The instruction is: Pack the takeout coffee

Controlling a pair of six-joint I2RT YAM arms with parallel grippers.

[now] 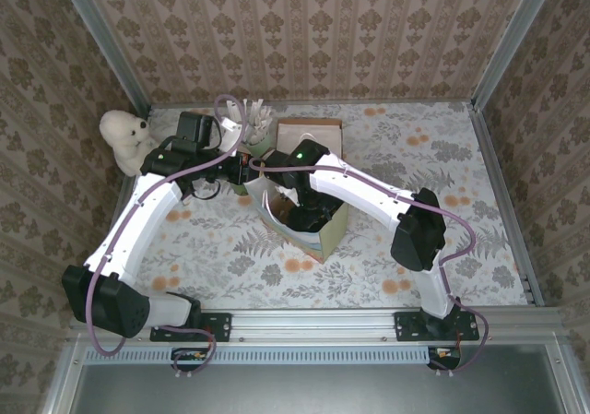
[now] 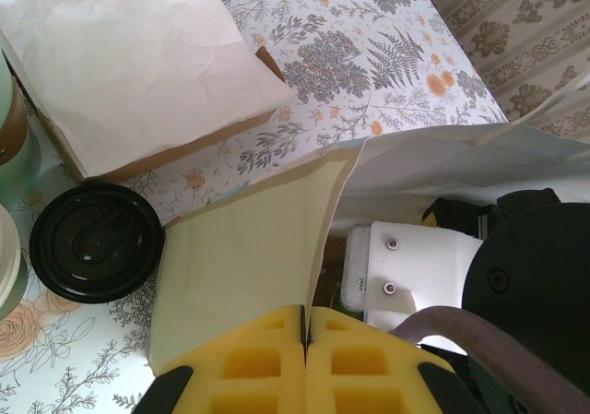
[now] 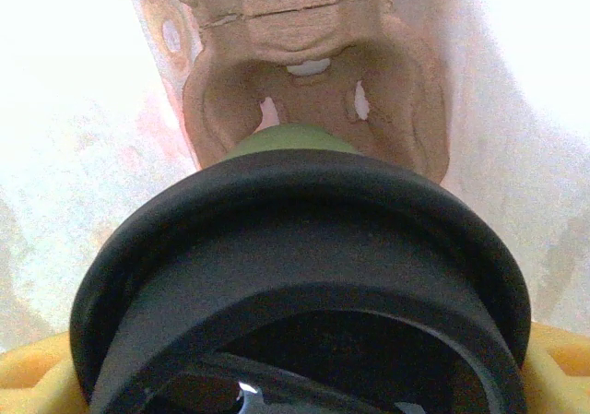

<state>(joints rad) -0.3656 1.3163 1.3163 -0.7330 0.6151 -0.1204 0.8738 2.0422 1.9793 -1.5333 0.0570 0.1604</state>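
Right gripper [image 3: 295, 386] grasps our takeout coffee [image 3: 300, 276] inside the bag [image 1: 309, 234]; left gripper [image 2: 306, 363], clenched, pinches the bag's flap at 9 o'clock.

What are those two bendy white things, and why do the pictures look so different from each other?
They are two robot arms, bolted side by side at the near edge of a flowery table. One picture is taken from above. The other two come from small cameras on the arms' wrists, so they look very close-up.

Each arm ends in a pincer with yellow fingers. The left pincer is shut on the cream edge of a paper bag, holding it open. The right pincer reaches into the bag, holding a small dark green paper cup with a black round lid above a brown cardboard cup tray at the bottom.

On the table there is another black-lidded cup, a shallow brown cardboard box with white paper on top and a white teddy bear.
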